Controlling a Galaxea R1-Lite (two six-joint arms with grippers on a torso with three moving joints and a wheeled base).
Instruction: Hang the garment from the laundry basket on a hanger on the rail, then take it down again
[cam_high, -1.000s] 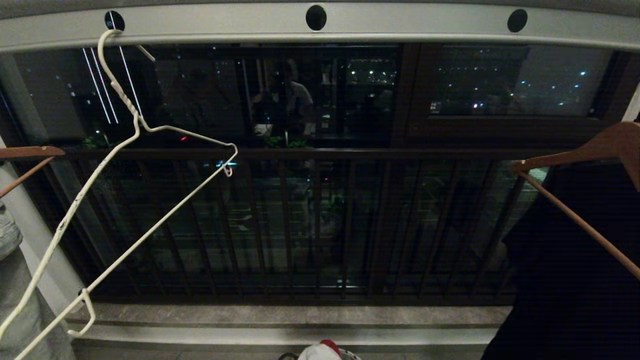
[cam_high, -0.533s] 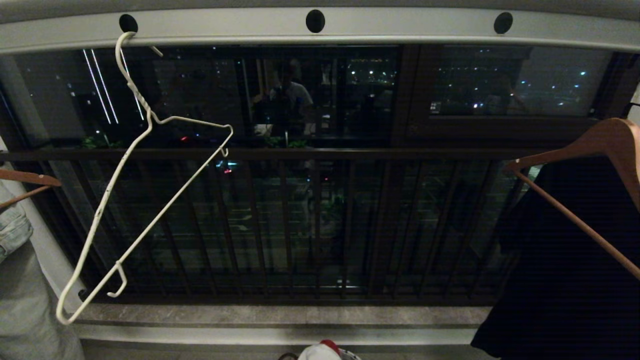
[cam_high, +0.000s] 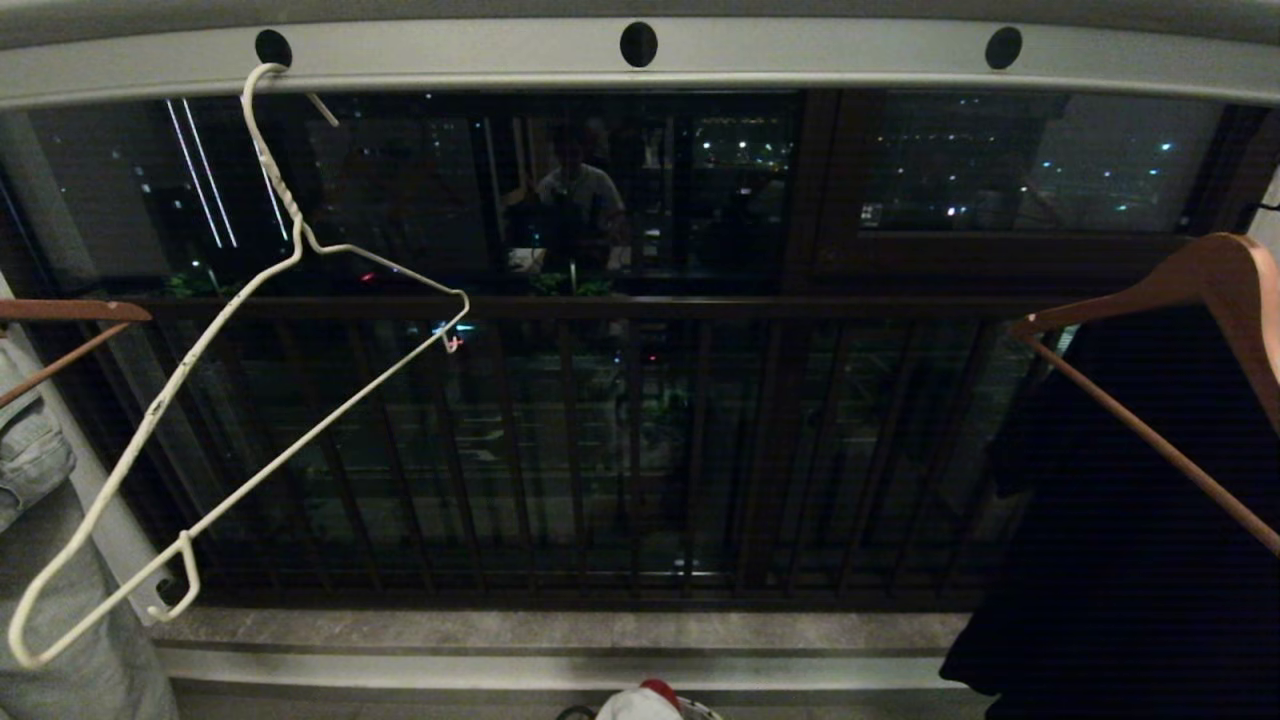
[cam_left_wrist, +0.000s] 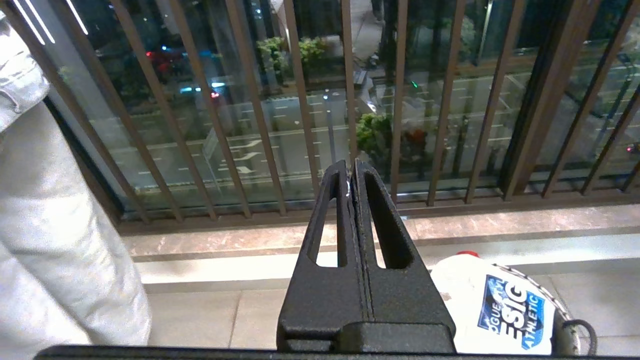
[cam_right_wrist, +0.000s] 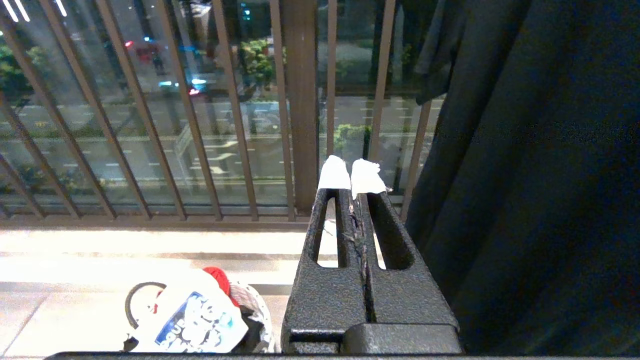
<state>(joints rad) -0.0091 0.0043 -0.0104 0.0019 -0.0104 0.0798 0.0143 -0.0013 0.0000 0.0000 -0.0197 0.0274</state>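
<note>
Garment (cam_left_wrist: 492, 310) bunched in laundry basket (cam_left_wrist: 560, 312) with red cloth (cam_right_wrist: 218, 278)

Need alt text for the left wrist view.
Left gripper, fingers shut and empty, points at the brown balcony railing. The T-shirt sits in the laundry basket below; a pale garment hangs alongside.

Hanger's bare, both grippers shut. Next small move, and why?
Probably open the left gripper and lower it toward the white graphic T-shirt in the round lattice laundry basket: the thin white wire hanger hangs empty, and the right gripper holds nothing.
</note>
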